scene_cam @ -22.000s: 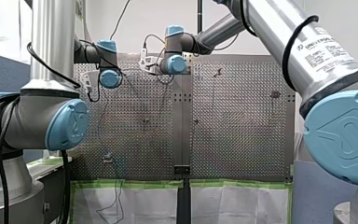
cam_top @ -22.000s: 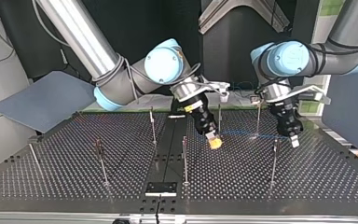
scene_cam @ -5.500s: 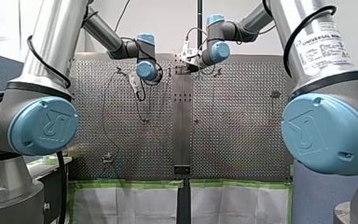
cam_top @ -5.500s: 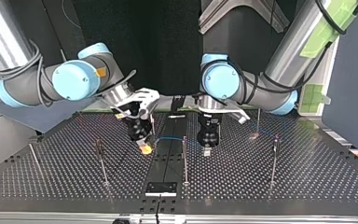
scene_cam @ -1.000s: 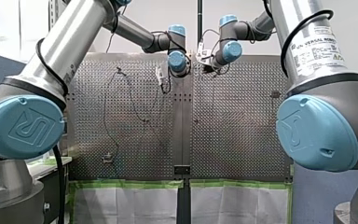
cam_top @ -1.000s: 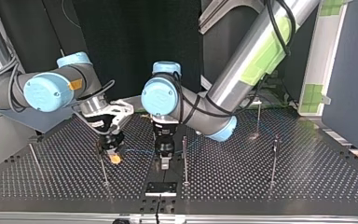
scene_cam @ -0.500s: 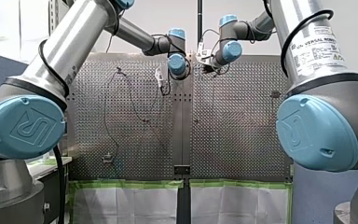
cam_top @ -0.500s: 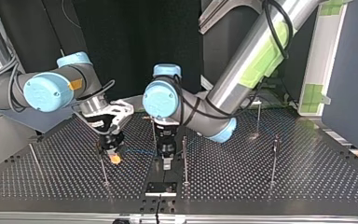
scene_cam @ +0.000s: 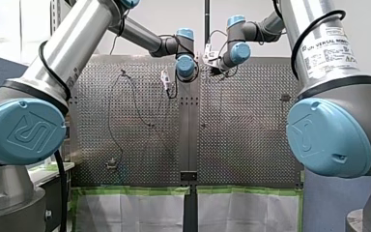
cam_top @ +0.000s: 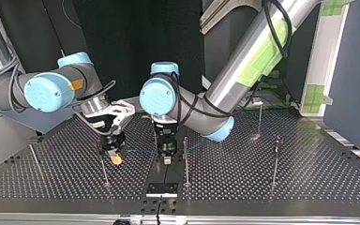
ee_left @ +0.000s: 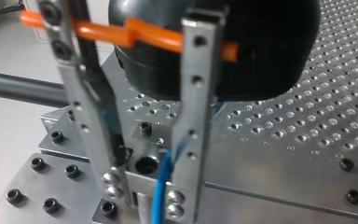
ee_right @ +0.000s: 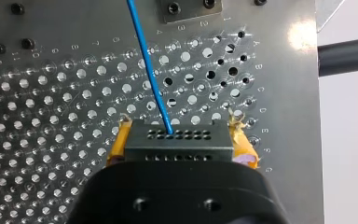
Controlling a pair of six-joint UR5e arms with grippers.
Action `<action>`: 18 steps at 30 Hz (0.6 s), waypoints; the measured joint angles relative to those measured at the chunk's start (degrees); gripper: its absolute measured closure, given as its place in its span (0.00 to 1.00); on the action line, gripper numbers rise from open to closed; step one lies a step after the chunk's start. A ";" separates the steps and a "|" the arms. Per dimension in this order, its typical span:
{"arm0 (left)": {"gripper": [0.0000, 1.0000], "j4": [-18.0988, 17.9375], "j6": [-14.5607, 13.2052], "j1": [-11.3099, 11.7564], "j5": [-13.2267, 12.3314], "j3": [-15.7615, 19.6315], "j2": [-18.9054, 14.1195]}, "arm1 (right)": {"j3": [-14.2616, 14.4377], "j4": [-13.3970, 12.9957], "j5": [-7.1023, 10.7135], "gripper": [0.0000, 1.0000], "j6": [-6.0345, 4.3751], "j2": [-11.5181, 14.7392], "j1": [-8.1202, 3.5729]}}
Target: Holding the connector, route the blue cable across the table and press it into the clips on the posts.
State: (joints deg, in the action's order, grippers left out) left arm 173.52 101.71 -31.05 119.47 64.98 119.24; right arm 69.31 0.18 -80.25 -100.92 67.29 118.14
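Silver arms (scene_cam: pixel 72 43), blue joint caps (scene_cam: pixel 21 130)

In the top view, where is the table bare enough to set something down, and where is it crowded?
Bare table lies between the middle post and the post at the view's right, and beyond that post to the edge. Crowded: around my right gripper holding the connector, my left gripper, and the blue cable between them.

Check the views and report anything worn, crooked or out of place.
The yellow pads on my right gripper look frayed at their tips, with ragged edges either side of the black connector they clamp. The blue cable leaves the connector straight; nothing else stands out.
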 joint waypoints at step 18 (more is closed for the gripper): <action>1.00 4.47 0.24 -2.70 5.09 2.45 -1.30 | 0.77 0.13 0.00 1.00 0.04 -0.01 0.52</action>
State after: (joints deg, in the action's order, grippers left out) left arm 177.99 101.95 -33.76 124.57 67.43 117.94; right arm 70.08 0.30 -80.25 -100.88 67.29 118.66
